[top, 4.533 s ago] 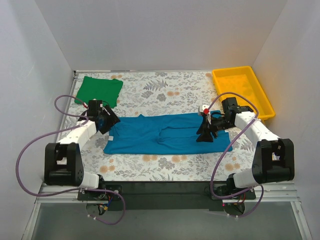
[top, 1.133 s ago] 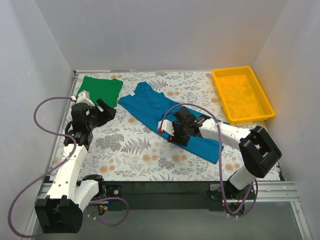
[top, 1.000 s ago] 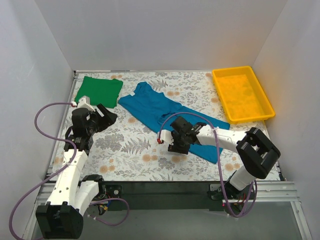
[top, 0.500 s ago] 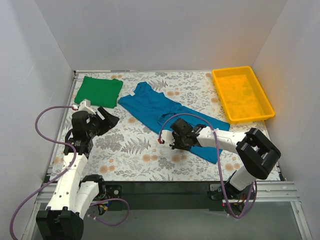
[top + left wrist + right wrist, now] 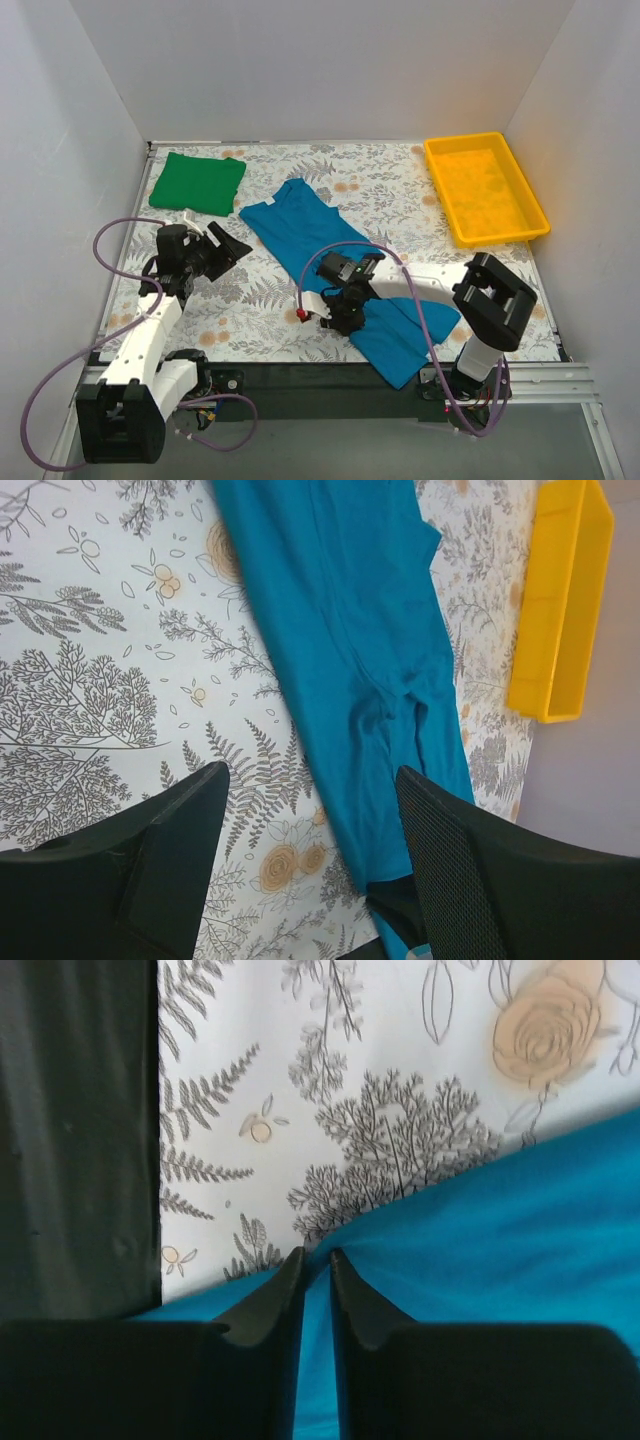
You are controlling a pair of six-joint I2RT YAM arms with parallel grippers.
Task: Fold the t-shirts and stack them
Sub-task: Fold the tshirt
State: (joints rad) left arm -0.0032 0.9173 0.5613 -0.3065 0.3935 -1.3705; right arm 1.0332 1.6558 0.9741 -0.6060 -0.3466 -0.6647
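Note:
The teal-blue t-shirt (image 5: 310, 225) lies as a long strip running diagonally from the table's middle to its near edge, where its end (image 5: 398, 345) hangs over the black front rail. It also shows in the left wrist view (image 5: 340, 610). My right gripper (image 5: 335, 308) is shut on the shirt's edge (image 5: 500, 1240) and pinches a fold of cloth between its fingertips (image 5: 290, 1265). The bright green t-shirt (image 5: 198, 181) lies folded at the far left. My left gripper (image 5: 228, 245) is open and empty above the floral table, left of the teal shirt.
The yellow plastic tray (image 5: 438, 152) stands at the far right corner and shows in the left wrist view (image 5: 565, 610). White walls close in the left, back and right sides. The black front rail (image 5: 80, 1140) runs close to my right gripper.
My right gripper has dragged the teal shirt toward the near edge, leaving the end of the diagonal strip hanging over the rail. My left gripper has stayed open and moved up.

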